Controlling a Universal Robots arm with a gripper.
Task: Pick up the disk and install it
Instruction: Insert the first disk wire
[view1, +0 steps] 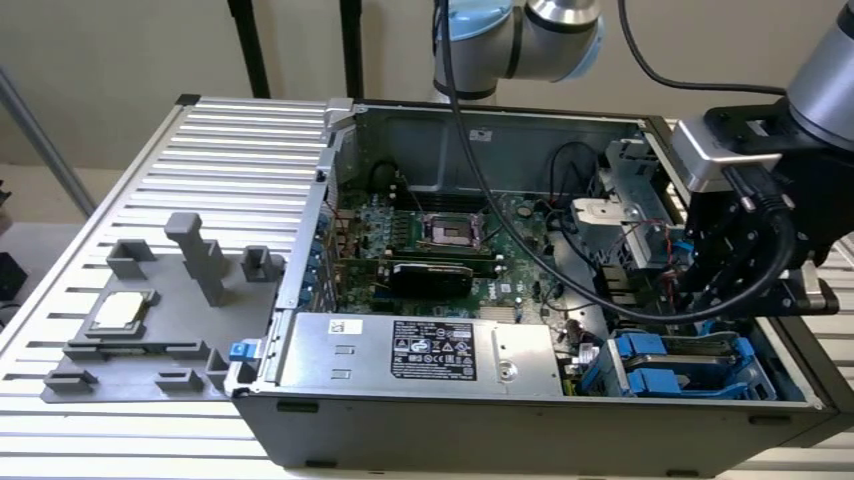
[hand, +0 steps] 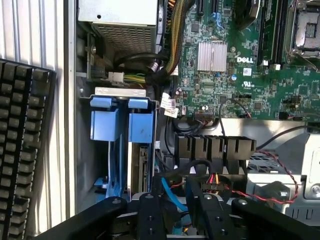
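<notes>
Slatted aluminium counter (view1: 214, 140) carries an open desktop computer case (view1: 534, 440), lying on its side with the cover off. Reference landmark: the grey power-supply box (view1: 427, 350) along the case's near wall.

Beyond the power-supply box lies the green motherboard (view1: 441, 225), with an empty CPU socket (view1: 447, 232) on it. On the exterior view's left of the power-supply box, outside the case, a grey fixture tray (view1: 147, 350) holds a small square CPU chip (view1: 120, 310).

On the exterior view's right of the power-supply box, just beside it, is the drive bay. The disk (hand: 140, 127) sits there in its blue carrier (view1: 661, 345), edge up, seated between the bay walls. A second blue carrier (hand: 105, 117) stands alongside, touching or nearly so. A black keyboard (hand: 25, 150) lies outside the case wall, beside the bay.

The gripper (view1: 714, 300) hangs over the case on the exterior view's right of the power-supply box, near the bay. In the wrist view the gripper (hand: 175, 200) shows its black fingers (hand: 150, 215) parted with nothing between them, clear of the disk. Loose cables (hand: 220, 182) run behind them.
</notes>
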